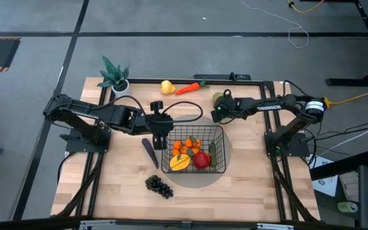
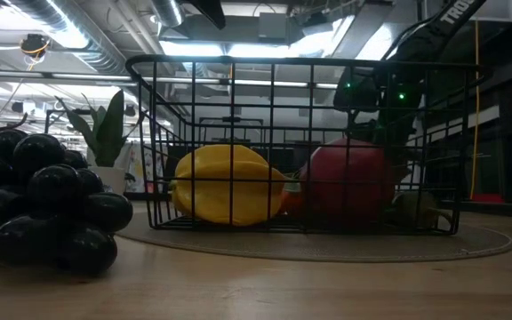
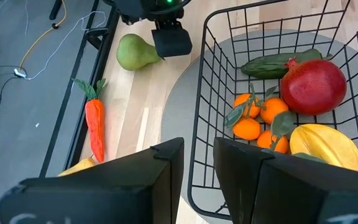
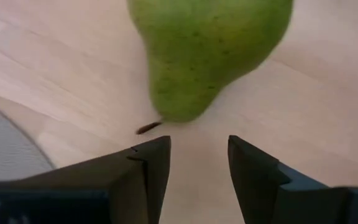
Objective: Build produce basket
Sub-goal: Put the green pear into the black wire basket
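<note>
Mid-table sits the basket (image 1: 217, 131) on a grey mat, already holding a yellow star fruit (image 1: 179, 163), red apple (image 1: 201, 160), oranges (image 1: 185, 146) and a cucumber (image 1: 213, 153). The left gripper (image 3: 197, 163) hangs over the basket's left rim, jaws a narrow gap apart and empty. The right gripper (image 4: 197, 163) is right by the green pear (image 4: 207, 53) beyond the basket, jaws parted, not holding it.

Both arms are dark, jointed links on black bases, with black cables looping along them. The right arm (image 1: 270, 105) bears white lettering on its forearm, an orange-and-white band near its elbow and small green lights by the wrist. Each tool has two flat, matte black fingers (image 4: 145, 171) with squared tips.
</note>
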Controlling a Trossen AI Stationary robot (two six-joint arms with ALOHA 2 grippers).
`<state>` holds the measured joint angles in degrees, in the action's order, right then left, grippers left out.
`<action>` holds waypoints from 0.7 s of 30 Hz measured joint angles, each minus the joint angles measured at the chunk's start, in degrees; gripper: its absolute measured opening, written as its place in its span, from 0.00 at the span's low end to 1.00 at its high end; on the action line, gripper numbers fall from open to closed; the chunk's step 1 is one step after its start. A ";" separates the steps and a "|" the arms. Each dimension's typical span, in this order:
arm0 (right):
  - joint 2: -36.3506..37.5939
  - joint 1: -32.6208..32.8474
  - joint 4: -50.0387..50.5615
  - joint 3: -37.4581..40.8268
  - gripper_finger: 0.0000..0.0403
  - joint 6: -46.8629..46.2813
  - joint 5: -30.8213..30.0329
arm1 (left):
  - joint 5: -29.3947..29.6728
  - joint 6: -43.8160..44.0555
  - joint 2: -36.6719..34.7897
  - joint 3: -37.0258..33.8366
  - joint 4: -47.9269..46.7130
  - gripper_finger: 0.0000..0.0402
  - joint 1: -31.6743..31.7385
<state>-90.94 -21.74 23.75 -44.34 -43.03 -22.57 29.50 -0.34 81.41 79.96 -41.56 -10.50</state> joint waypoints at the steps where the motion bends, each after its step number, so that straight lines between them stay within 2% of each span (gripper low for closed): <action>1: 0.00 0.00 0.02 0.00 0.37 0.51 -0.15 | 0.00 0.00 0.00 0.00 0.00 0.19 0.00; 6: 0.00 0.07 -4.00 -0.01 0.37 3.42 3.40 | 0.00 0.18 0.00 0.00 0.00 0.19 0.00; 12: 0.00 -0.57 -5.02 -0.02 0.37 6.94 0.37 | -0.02 0.27 0.00 0.00 -0.01 0.19 0.00; 21: 0.00 -3.72 -3.64 -0.02 0.37 12.16 0.07 | -0.01 0.33 0.00 0.00 0.00 0.19 0.00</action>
<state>-90.94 -25.45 20.12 -44.36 -30.87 -22.50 29.48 -0.01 81.41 79.96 -41.56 -10.50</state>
